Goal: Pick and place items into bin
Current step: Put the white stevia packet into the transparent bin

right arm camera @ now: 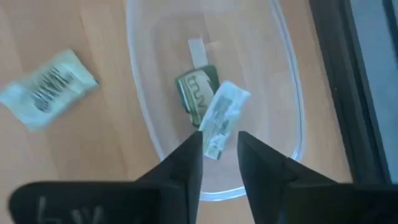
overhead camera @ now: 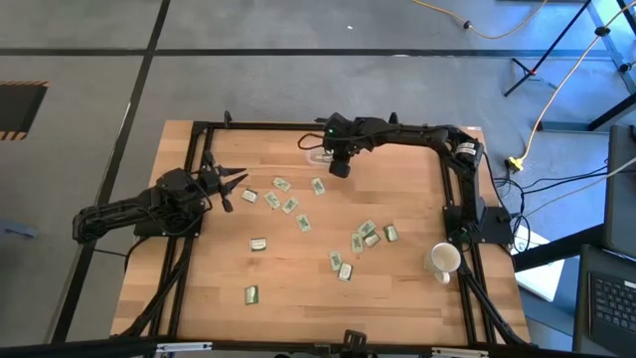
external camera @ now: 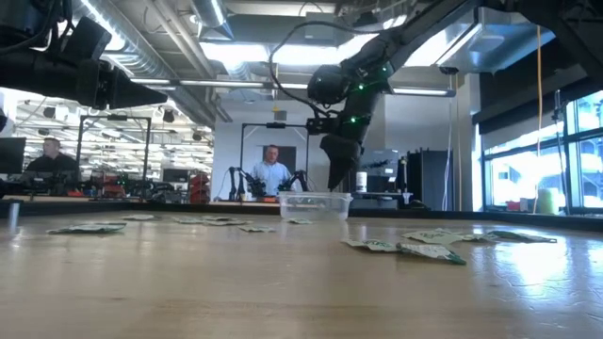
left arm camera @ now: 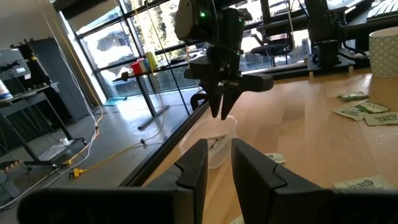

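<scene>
- Right now the right gripper (right arm camera: 219, 163) hangs directly over the bin (right arm camera: 288, 87), fingers (right arm camera: 180, 163) parted by a narrow gap, nothing pinched between the tips.
- Just ahead of those tips a pale packet (right arm camera: 222, 118) sits tilted, lying partly across a darker green packet (right arm camera: 194, 87) on the bin floor; can't tell whether the pale one is touching the bin floor.
- Low view: right gripper (external camera: 338, 174) points straight down, tips just above the bin's (external camera: 314, 205) rim.
- High view: right arm reaches along the far edge of the wooden table (overhead camera: 288, 288); bin (overhead camera: 316, 153) is near that far edge, close to the middle, partly under the gripper (overhead camera: 339, 168).
- One more packet (right arm camera: 48, 88) lies on the wood just beside the bin, outside its wall.
- Left gripper (overhead camera: 234, 184) hovers at the left side of the table, well apart from the bin, fingers (left arm camera: 193, 167) spread a little, holding nothing.
- Remaining packets are scattered over the table: a group (overhead camera: 283, 196) right of the left gripper, a cluster (overhead camera: 368, 236) toward the right side, singles (overhead camera: 251, 294) nearer the front edge.
- White cup (overhead camera: 443, 261) lies near the right front corner of the table.
- Low view background: a person (external camera: 271, 174) stands beyond the table, another (external camera: 52, 155) at far left.
</scene>
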Controlling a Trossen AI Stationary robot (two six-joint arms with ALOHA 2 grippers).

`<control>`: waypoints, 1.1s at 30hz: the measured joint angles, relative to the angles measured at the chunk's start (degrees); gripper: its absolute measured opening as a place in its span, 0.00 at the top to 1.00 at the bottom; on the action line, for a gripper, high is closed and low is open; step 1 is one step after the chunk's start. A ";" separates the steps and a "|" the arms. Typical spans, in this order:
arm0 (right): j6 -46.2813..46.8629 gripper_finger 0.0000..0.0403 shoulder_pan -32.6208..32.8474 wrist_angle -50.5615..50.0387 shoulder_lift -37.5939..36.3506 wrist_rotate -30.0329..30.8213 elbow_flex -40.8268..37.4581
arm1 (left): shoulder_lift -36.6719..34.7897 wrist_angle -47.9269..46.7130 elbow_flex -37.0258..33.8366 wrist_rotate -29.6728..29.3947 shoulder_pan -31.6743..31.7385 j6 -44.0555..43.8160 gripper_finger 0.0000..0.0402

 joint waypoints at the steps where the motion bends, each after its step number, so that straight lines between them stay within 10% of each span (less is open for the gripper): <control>1: 0.20 0.73 0.43 -0.52 -0.19 -1.19 0.46 | 0.00 0.00 -0.01 0.00 0.02 0.00 0.83; 7: -4.17 0.72 5.74 1.65 -0.35 -12.33 0.90 | 0.00 0.00 0.00 0.00 0.00 0.00 0.83; 33: -4.00 0.72 11.34 21.14 -0.12 -6.50 -12.23 | 0.00 -0.02 0.00 0.00 0.02 0.00 0.83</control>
